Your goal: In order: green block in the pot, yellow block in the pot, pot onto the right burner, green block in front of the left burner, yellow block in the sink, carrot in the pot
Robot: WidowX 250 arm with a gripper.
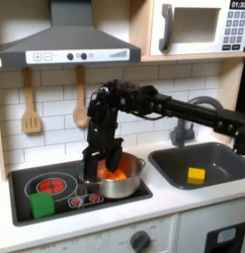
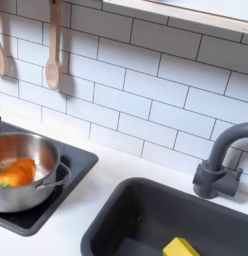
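Note:
In the first exterior view the steel pot stands on the cooktop's right burner, and the orange carrot lies inside it. My gripper hangs straight down over the pot's left rim, open, its fingers spread on either side of the rim and holding nothing. The green block sits in front of the left burner. The yellow block rests in the sink. The second exterior view shows the pot at its left with the carrot on its floor, and the yellow block in the sink.
A grey faucet rises behind the sink. Wooden utensils hang on the tiled wall. A range hood overhangs the cooktop, and the arm reaches in from the first exterior view's right.

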